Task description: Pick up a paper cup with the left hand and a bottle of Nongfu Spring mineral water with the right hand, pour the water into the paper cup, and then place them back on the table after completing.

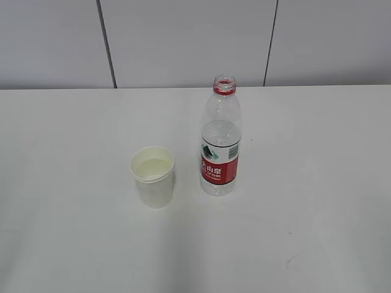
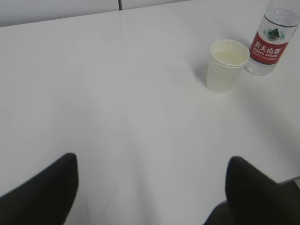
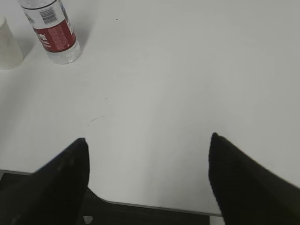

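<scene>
The large plain white desk [image 1: 73, 183] carries the uncapped clear plastic bottle with red label [image 1: 220, 139] and, just beside it on its left, the white paper cup [image 1: 153, 176]; both stand upright. The left pincer [image 2: 152, 187] is released and empty, with the cup ahead to its right. The right pincer [image 3: 147, 180], likewise released, has the bottle ahead to its left.

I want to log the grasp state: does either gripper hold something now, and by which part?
Nothing is held. The left hand and the right hand are open over the table; the paper cup and bottle stand free.
</scene>
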Controlling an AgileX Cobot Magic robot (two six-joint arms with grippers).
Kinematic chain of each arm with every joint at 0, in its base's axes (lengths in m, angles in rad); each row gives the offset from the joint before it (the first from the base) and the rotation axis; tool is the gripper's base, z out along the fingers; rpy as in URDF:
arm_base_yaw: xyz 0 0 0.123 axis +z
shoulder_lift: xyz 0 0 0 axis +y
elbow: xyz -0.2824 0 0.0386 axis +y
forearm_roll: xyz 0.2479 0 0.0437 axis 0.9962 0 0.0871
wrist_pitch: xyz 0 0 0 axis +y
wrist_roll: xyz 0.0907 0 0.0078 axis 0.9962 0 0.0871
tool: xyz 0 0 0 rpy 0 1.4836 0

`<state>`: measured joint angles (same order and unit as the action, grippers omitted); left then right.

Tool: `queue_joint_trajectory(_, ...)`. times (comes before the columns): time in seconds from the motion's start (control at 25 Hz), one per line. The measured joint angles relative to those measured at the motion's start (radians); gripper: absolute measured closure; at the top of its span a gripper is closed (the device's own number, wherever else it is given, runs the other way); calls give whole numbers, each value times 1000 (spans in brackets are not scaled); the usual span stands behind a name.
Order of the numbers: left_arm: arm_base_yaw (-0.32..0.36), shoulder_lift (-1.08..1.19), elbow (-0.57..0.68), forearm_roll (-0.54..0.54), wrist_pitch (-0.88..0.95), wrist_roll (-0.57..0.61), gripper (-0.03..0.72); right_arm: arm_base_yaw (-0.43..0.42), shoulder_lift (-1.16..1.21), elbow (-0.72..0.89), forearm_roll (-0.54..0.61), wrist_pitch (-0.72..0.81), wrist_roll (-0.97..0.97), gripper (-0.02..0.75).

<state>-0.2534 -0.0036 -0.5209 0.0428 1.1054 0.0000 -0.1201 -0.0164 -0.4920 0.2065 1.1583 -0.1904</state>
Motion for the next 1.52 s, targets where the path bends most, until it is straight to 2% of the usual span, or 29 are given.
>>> queue_joint_trajectory(0.2, 3, 0, 0, -21, 0, 0, 102, 0, 0, 0, 0, 0, 0, 150)
queue_joint_trajectory(0.32, 29, 0, 0, -22, 0, 0, 102, 0, 0, 0, 0, 0, 0, 150)
queue_joint_trajectory(0.76, 234, 0, 0, -22, 0, 0, 104, 0, 0, 0, 0, 0, 0, 150)
queue_joint_trajectory(1.16, 241, 0, 0, -22, 0, 0, 131, 4, 0, 0, 0, 0, 0, 150)
queue_joint_trajectory(1.52, 241, 0, 0, -23, 0, 0, 134, 53, -2, 0, 0, 0, 0, 150)
